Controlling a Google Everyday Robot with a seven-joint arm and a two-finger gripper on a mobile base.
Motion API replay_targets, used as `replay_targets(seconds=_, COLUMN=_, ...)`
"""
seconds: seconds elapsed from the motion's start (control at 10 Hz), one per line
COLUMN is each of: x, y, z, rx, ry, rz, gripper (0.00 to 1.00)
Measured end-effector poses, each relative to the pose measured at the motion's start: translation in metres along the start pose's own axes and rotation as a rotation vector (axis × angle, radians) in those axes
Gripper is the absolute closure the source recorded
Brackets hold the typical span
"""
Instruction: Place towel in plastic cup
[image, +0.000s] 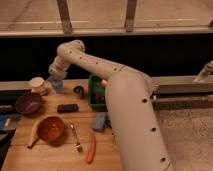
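Nearest, the table (55, 155) is seen. Farther back, the towel (57, 82) hangs pinched in the gripper (56, 74), just right of the plastic cup (37, 85). It should be let go where it is.

The pale grey-blue towel (56, 83) hangs crumpled from the shut gripper (55, 75), just right of the pale cup (37, 85) on the table's back-left
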Motion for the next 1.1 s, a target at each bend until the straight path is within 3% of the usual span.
replay_targets(seconds=0.5, x=0.018, y=0.0, z=0.023, rx=-0.036, ry=0.069, rz=0.008, gripper=0.98)
replay_targets(seconds=1.1, x=0.021, y=0.007, z=0.035, rx=-0.084, ry=0.089, rz=0.01, gripper=0.41)
